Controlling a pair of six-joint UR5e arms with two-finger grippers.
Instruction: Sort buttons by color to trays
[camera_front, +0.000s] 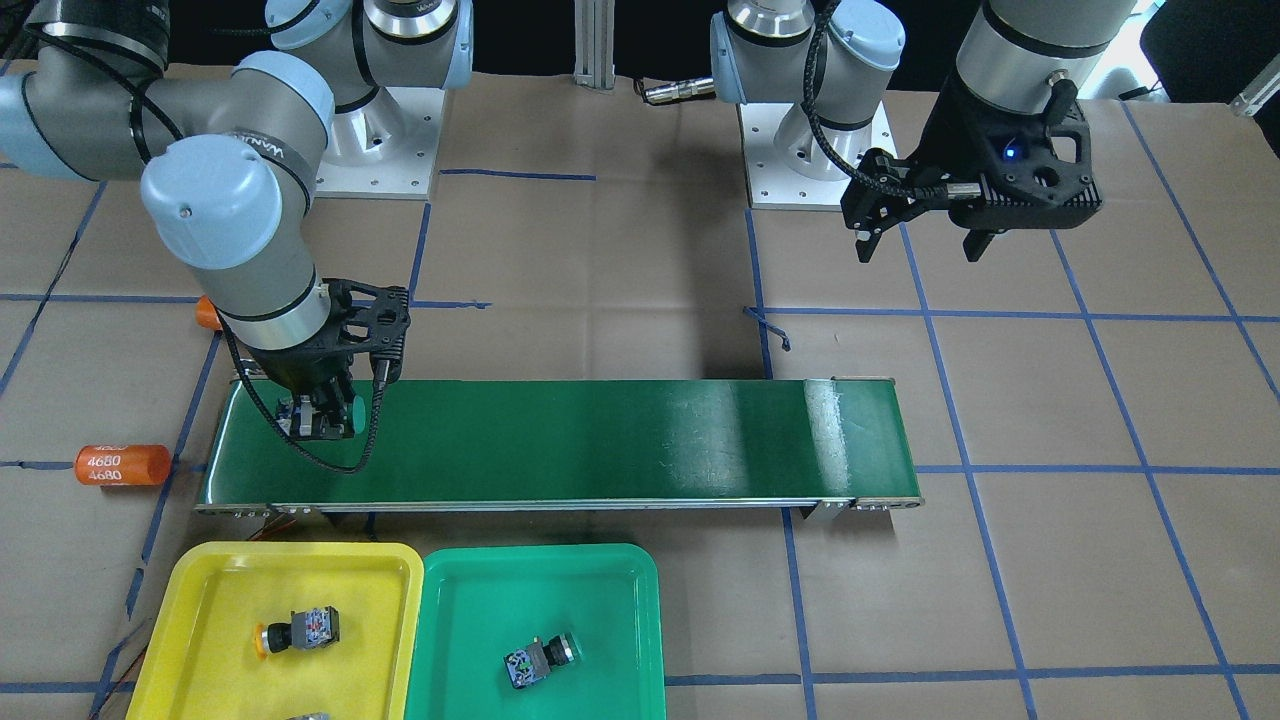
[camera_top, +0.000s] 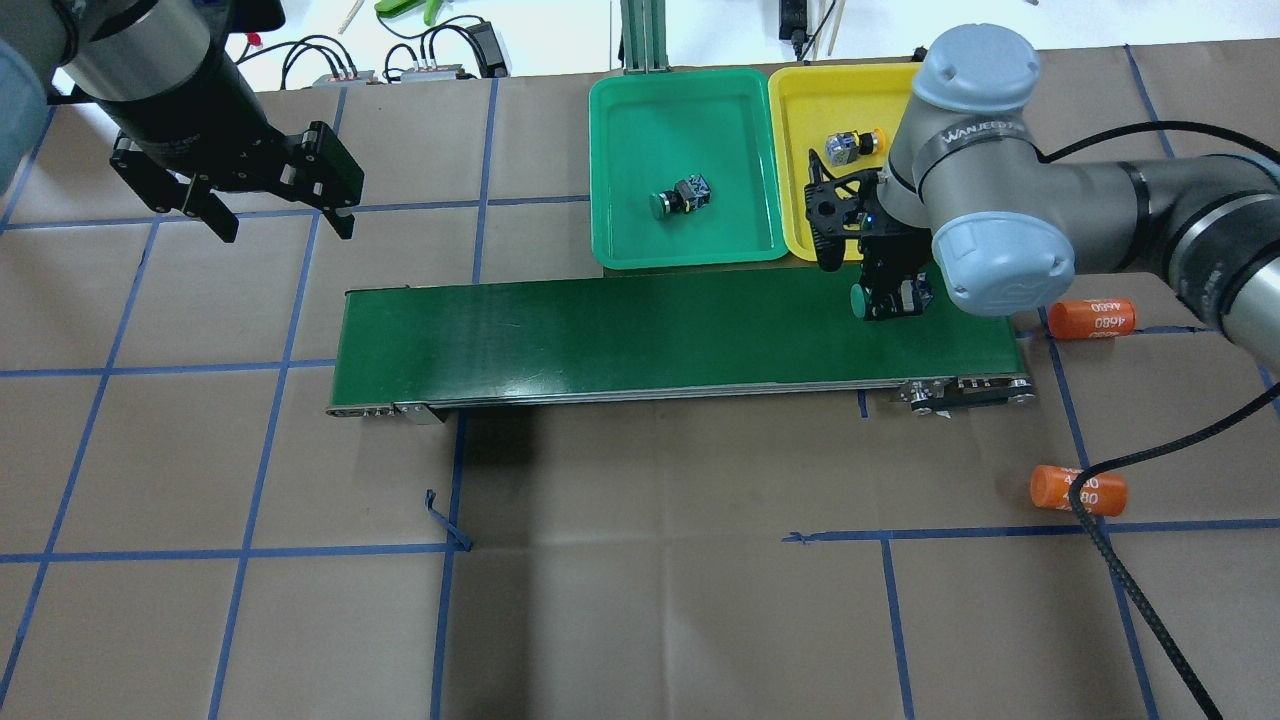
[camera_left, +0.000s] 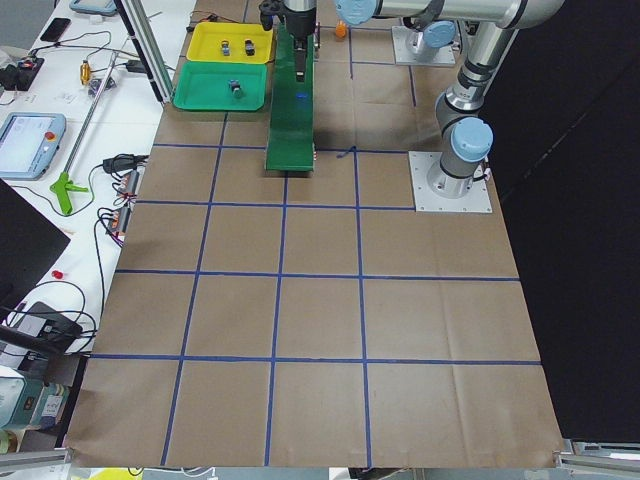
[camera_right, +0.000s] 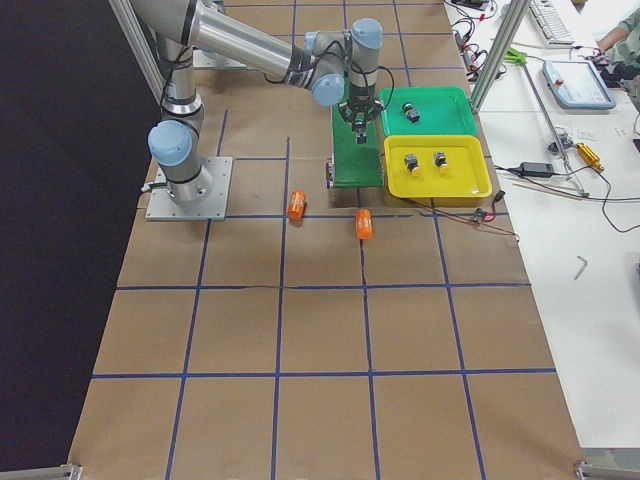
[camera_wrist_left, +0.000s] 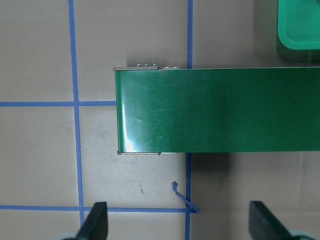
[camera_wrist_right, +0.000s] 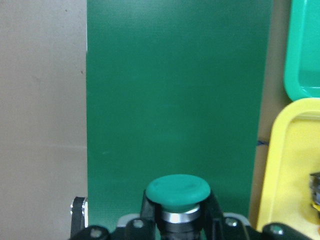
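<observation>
My right gripper (camera_front: 325, 418) is shut on a green-capped button (camera_front: 352, 410) over the conveyor belt's end nearest the trays; the cap (camera_wrist_right: 178, 191) sticks out between the fingers, and I cannot tell whether the button touches the belt. It also shows in the overhead view (camera_top: 860, 299). The green tray (camera_front: 620, 590) holds one green-capped button (camera_front: 540, 660). The yellow tray (camera_front: 200, 585) holds a yellow-capped button (camera_front: 295, 630) and a second button at the frame's bottom edge (camera_front: 310, 716). My left gripper (camera_top: 275, 220) is open and empty, high over the bare table.
The long dark-green conveyor belt (camera_front: 600, 440) lies between the arms' bases and the trays. Two orange cylinders marked 4680 (camera_top: 1095, 318) (camera_top: 1075, 490) lie on the table by the belt's end near my right arm. A black cable (camera_top: 1120, 560) trails across the table there.
</observation>
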